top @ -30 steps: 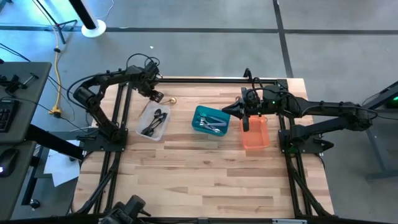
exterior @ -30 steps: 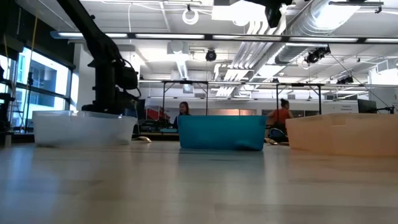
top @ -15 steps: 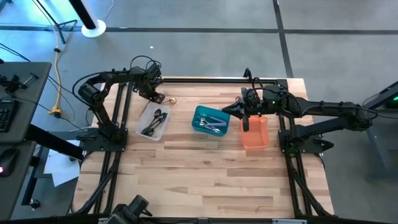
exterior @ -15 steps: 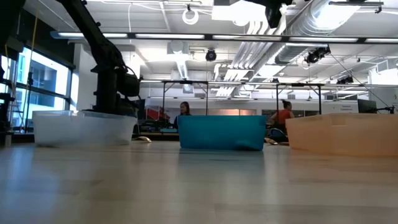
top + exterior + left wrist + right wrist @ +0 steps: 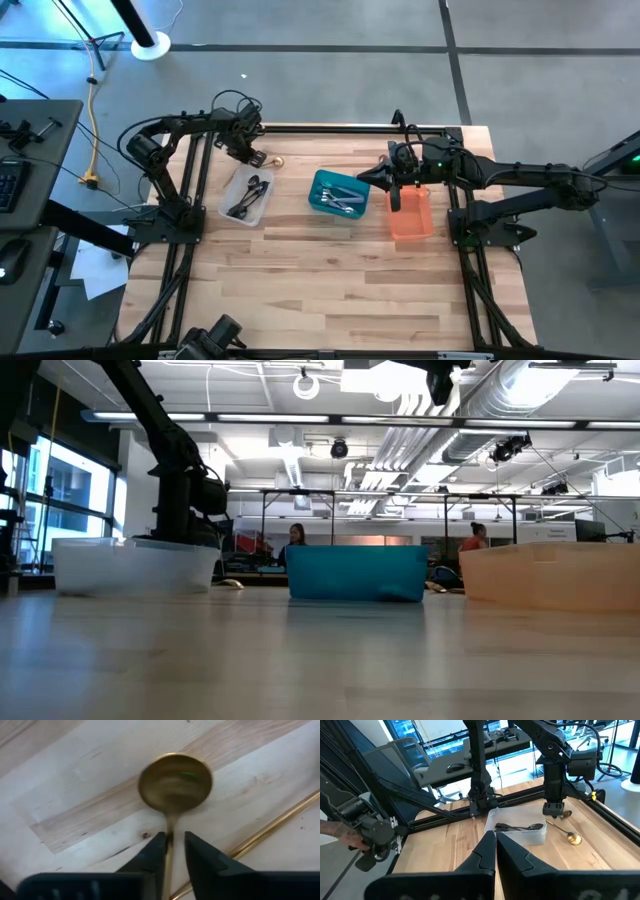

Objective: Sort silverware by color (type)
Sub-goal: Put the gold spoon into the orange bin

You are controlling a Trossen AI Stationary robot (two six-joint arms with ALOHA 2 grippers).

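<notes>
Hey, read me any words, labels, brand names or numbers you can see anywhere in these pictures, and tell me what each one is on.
None can be read.
Clear bin, teal bin, orange bin: no label shows.
Gold spoon between the left gripper fingers: no marking shows.
Right gripper: plain dark fingers.
Room beyond the table, low view: any signs too small to read.

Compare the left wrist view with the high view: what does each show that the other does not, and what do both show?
Only the left wrist view shows the left pincer with its fingers close on either side of the gold spoon handle, and a second gold utensil lying beside it. Only the high view shows the clear bin holding dark utensils, the teal bin holding silver ones, the orange bin, and the right pincer waiting at the teal bin's right edge. Both show the left pincer at the gold spoon on the wooden table.
</notes>
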